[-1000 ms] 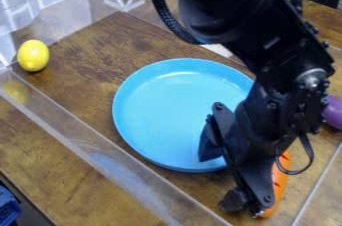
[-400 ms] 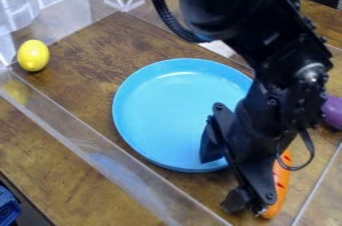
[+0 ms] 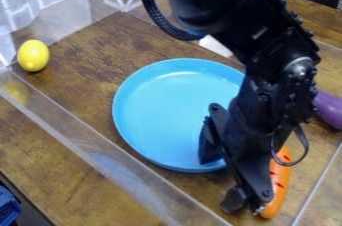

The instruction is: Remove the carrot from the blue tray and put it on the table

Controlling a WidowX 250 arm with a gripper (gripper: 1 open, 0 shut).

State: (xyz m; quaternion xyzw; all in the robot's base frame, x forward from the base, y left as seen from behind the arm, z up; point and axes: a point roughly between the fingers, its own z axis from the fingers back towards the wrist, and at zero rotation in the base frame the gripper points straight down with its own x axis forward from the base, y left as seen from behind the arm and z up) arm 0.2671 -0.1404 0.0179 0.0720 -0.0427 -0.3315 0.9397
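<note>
The blue tray (image 3: 167,110) lies in the middle of the table (image 3: 114,40) with nothing on its visible surface. The orange carrot (image 3: 277,183) rests on the wood just off the tray's lower right rim, partly hidden behind the black arm. My gripper (image 3: 223,178) hangs over that rim, just left of the carrot. Its jaws stand open, with one dark finger (image 3: 211,142) over the tray's edge and the other finger (image 3: 238,198) low near the carrot's tip. I see nothing held between them.
A yellow lemon (image 3: 32,55) sits at the left by the clear acrylic wall (image 3: 80,130). A purple eggplant (image 3: 330,109) lies at the right edge, behind the arm. More acrylic walls run along the front and back of the table.
The arm has shifted slightly left and up, so more of the eggplant shows. The carrot stays on the table and the jaws stay open.
</note>
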